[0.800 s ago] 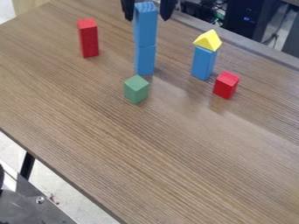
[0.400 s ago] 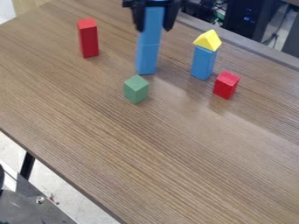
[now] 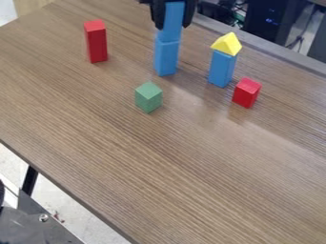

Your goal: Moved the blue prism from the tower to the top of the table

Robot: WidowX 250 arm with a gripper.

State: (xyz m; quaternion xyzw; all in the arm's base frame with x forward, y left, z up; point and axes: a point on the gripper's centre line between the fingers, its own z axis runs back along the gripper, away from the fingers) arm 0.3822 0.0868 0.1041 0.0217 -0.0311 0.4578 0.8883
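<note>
While the tool (image 3: 173, 25) is clasping the upper blue prism (image 3: 172, 20), I'm reckoning unstacking is calling for a steady lift.

Long red block (image 3: 96, 42), upright, upper left. Green block (image 3: 148, 97), left of centre. Yellow wedge (image 3: 226, 44), atop upright blue block (image 3: 221, 70), upper right. Short red block (image 3: 246, 93), just beside blue block. Background: black case (image 3: 262, 23), blue lights. Pale floor (image 3: 66, 202), lower left.
</note>
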